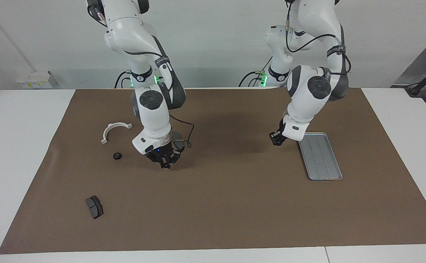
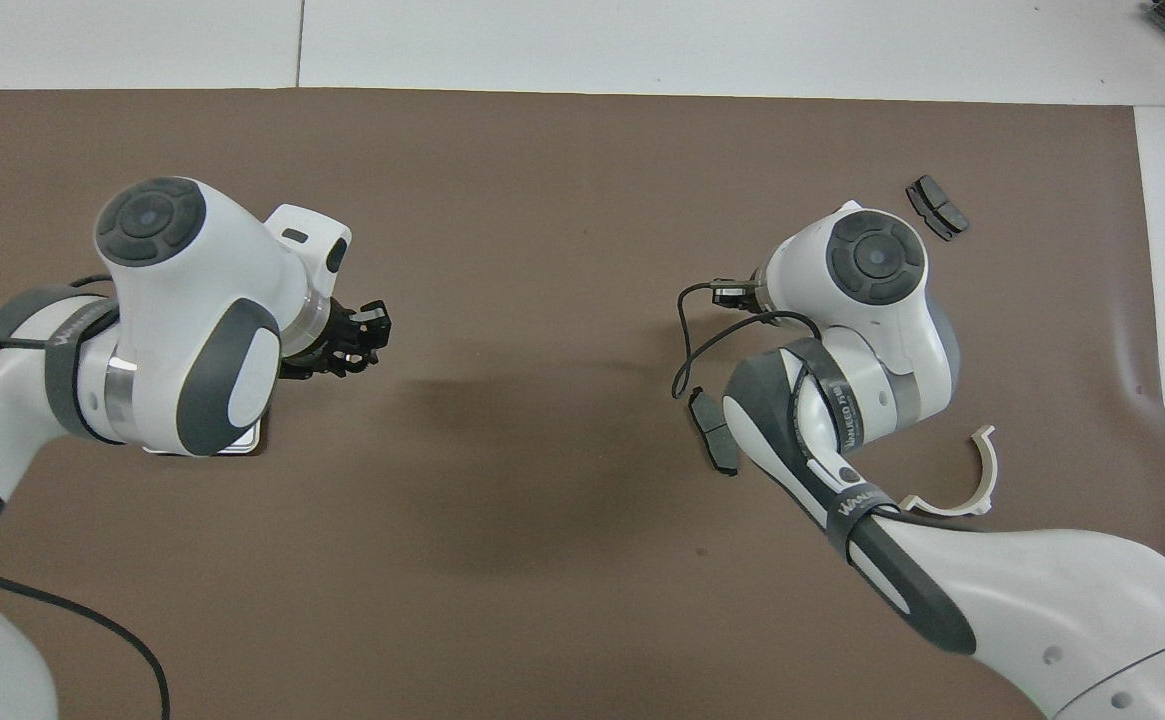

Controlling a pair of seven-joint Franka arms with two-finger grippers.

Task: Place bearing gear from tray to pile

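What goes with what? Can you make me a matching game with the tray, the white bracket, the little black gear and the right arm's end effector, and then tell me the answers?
Things:
1. tray
2. bracket
3. gear
4. right end effector

Matches:
A. white, curved like half a ring
B. partly open, over the brown mat
C. silver-grey, toward the left arm's end of the table
D. black and round, just farther from the robots than the bracket

Right pairs: 1-C, 2-A, 3-D, 4-B.
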